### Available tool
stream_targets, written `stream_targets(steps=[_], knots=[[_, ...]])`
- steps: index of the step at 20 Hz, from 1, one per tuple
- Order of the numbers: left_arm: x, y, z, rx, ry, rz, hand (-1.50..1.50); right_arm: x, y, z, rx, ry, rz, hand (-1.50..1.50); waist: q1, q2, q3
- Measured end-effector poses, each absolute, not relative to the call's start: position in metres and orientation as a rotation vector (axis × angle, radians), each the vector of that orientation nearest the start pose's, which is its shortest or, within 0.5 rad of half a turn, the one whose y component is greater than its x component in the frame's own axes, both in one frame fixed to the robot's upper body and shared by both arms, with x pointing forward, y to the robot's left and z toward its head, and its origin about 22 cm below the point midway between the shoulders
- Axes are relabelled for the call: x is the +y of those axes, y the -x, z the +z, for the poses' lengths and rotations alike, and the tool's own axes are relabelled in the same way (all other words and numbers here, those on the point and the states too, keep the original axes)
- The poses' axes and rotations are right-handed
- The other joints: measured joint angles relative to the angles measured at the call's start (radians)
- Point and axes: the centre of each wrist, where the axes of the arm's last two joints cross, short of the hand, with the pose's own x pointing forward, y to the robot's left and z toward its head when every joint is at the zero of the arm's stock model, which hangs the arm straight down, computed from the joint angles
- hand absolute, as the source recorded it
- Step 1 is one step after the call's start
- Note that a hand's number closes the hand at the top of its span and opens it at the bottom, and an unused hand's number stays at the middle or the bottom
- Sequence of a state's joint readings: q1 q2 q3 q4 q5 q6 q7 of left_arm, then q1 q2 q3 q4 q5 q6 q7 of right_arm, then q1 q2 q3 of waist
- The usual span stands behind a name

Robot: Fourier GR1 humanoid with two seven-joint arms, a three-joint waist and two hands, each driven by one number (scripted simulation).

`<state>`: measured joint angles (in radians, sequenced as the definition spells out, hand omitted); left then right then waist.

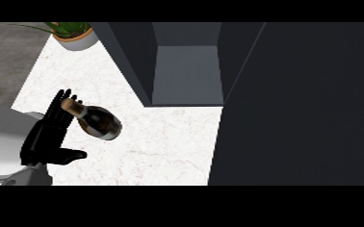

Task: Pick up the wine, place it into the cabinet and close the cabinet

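Wine bottle (101, 122) is on the white marbled counter (156, 144), at its left part, outside the cabinet (186, 74) and well apart from its opening. Its dark body is toward the lower right and its tan neck toward the upper left; I cannot tell whether it stands upright or leans.

The counter runs back to the dark cabinet, which is open, showing a grey inside. The cabinet's door (292, 106) is a broad dark panel filling the right of the view. At the far left corner sits a potted plant (74, 34), next to a grey surface past the counter's edge.

My left hand (44, 137) is just left of the bottle, open, with fingers (60, 101) straight and pointing away from me and the thumb (71, 156) out to the side. The bottle's neck crosses my fingertips; nothing curls round it, and I cannot tell whether they touch.
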<state>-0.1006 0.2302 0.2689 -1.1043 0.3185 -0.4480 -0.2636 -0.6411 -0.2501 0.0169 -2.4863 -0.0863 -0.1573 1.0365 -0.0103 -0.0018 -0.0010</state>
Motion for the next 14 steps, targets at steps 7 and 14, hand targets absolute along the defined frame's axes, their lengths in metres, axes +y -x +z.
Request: stream_targets(steps=[7,14], knots=[[0.362,-0.245,-0.086,-1.547,0.251,0.129,-1.50,-0.194,-0.154,0.296,-2.032,-0.129,0.263,-1.50,-0.004,0.001,0.000],[0.359,-0.246,-0.114,-1.518,0.299,0.180,-1.50,-0.192,-0.153,0.296,-2.037,-0.139,0.263,-1.50,-0.008,0.002,-0.001]])
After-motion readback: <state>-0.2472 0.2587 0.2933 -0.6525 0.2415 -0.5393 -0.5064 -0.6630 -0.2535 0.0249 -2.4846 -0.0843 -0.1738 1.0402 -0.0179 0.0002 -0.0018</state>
